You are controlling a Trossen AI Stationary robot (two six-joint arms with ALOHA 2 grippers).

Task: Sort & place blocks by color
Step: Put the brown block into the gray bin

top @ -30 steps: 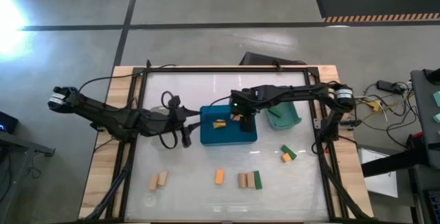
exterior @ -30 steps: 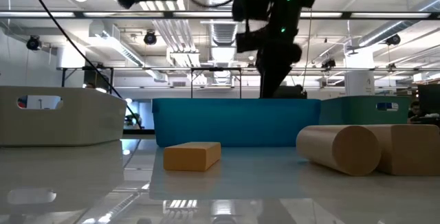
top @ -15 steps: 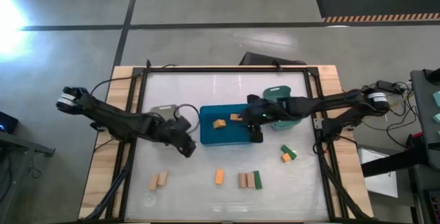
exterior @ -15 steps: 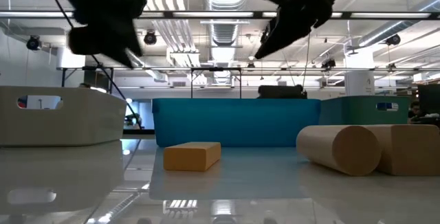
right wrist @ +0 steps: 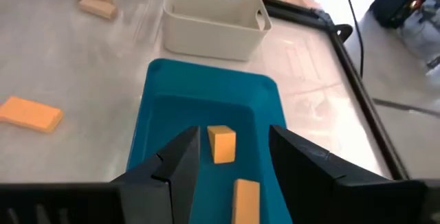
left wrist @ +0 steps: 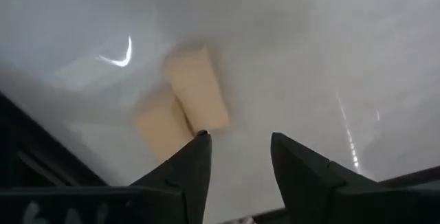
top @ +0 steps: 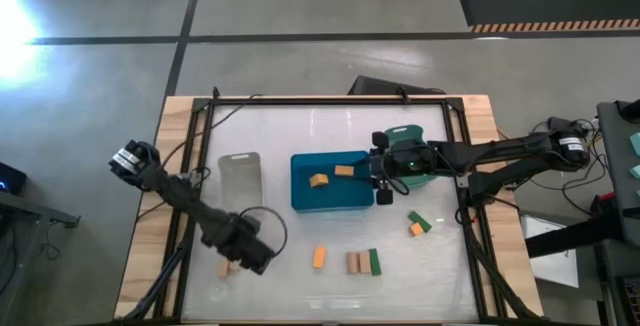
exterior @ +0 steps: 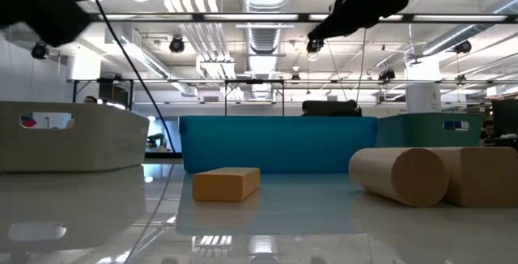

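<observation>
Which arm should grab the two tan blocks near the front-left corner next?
Left. Its open claw hovers right above the tan blocks, while the right claw, empty, sits at the blue bin across the table.

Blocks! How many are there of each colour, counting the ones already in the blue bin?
Orange blocks: 4
Tan blocks: 4
Green blocks: 2
Total: 10
</observation>
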